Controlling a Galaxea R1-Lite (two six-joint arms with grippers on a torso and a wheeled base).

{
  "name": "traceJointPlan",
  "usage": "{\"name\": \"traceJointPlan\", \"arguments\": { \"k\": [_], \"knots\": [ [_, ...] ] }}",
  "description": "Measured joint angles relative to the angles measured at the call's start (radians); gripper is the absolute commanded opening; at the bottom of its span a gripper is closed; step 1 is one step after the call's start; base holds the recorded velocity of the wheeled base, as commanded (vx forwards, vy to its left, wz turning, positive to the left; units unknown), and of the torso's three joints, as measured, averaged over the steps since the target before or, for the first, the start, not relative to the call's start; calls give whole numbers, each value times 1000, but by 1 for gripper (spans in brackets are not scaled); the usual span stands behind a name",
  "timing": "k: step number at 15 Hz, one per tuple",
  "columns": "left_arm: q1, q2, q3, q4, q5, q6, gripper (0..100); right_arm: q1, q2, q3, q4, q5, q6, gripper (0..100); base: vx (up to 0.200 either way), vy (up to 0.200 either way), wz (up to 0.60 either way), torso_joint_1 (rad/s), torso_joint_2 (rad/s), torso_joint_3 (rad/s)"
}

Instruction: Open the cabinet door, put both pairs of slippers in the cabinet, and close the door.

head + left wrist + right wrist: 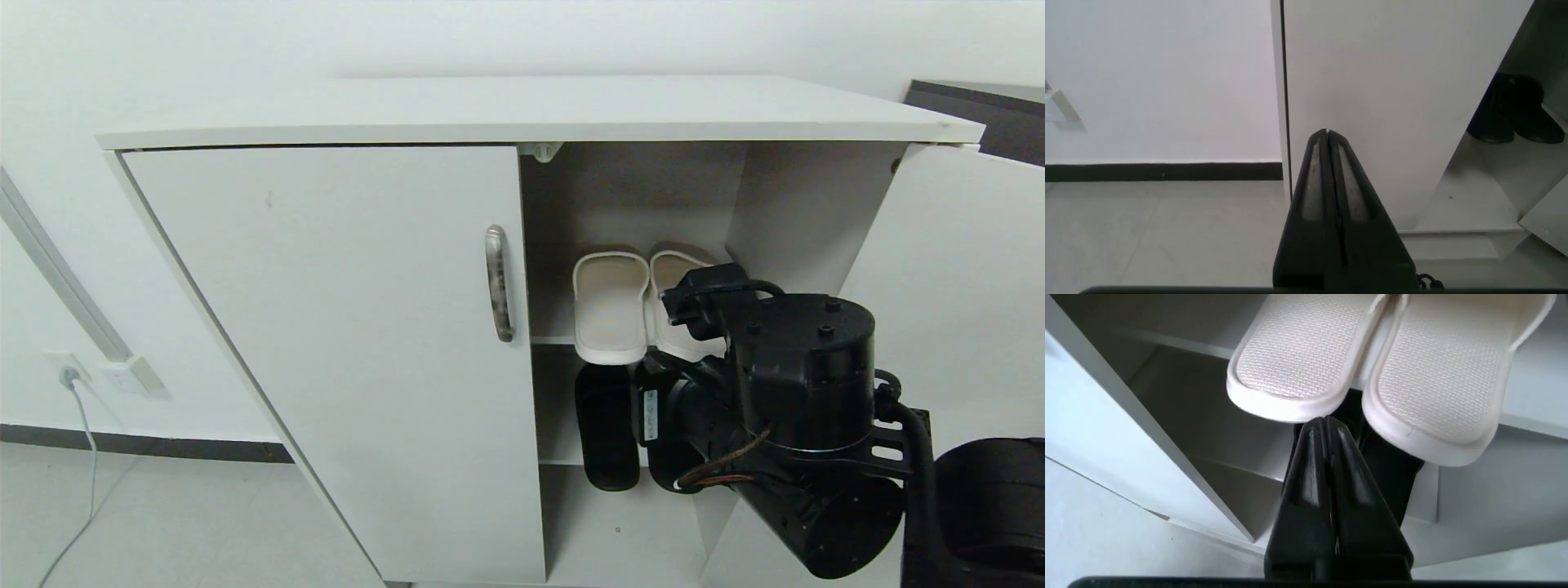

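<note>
Slippers look stowed: the white pair lies side by side on the upper shelf of the cabinet, in the middle of the head frame, near ends overhanging the shelf's front edge. The black pair lies on the lower shelf directly beneath, one slipper plain to see, the other mostly behind the right arm. The right-hand door stands swung wide at the right edge of the frame, while the left-hand door with its metal handle is shut across the left half. So, as I judge it, opening and loading are done, and what is left is to draw the arm clear and swing the right-hand door to

The right arm sits in the lower right of the head frame, its wrist pointed into the open compartment. The right gripper has its fingers pressed together with nothing between them. Its tip is just below the near ends of the white pair and in front of the black pair, apparently touching neither. The left gripper likewise has its fingers closed flat on each other and holds nothing. It points at the outer face of the left-hand door, near that door's outer edge and apart from it, with the black pair visible farther off inside the cabinet
</note>
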Motion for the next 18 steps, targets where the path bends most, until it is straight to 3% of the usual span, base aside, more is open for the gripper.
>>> {"name": "traceJointPlan", "arguments": {
  "k": [4,18],
  "knots": [
    [0,0,0,0,0,0,0,1,3,10,-3,0,0,0,0,0,0,0,0,0],
    [0,0,0,0,1,-2,0,-10,13,43,-34,0,0,0,-200,0,0,1,3,3]
  ]
}}
